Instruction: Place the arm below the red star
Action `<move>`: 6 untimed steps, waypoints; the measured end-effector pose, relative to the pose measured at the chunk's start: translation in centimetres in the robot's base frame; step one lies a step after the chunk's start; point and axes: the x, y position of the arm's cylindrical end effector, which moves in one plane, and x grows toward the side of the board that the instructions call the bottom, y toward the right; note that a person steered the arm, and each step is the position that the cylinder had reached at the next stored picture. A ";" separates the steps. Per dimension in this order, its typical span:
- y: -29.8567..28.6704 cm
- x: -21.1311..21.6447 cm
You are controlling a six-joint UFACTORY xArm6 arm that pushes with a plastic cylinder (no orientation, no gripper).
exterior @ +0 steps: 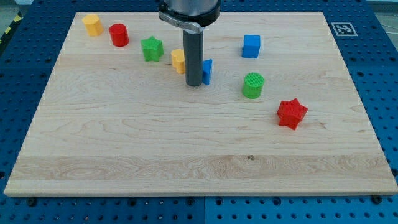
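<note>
I am standing my tip (194,84) on the wooden board (155,143), a little above the board's middle and toward the view's top. I am carrying no jaws at all, only a straight dark rod, so there is nothing of mine spreading, pressing together or pinching. The rod is covering part of 2 blocks: a yellow block (178,61) is peeking out at its left edge, and a blue block (207,71) is showing at its right edge. Both are sitting just beside my tip; whether I am touching either, I cannot tell.

The red star (291,114) is lying well apart from my tip, toward the view's right and lower down than my tip. It is resting alone, with bare wood all around it. The space beneath it, toward the view's bottom, is holding no part of me.

A green cylinder (253,85) is sitting between my tip and the red star, up and to the left of the star. A blue cube (251,46) is standing above that cylinder. Toward the view's top left, a green star (152,48), a red cylinder (119,35) and a yellow piece (92,24) are forming a loose row.
</note>
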 end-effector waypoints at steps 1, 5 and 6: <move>0.1 3.8; 18.7 12.7; 25.7 14.8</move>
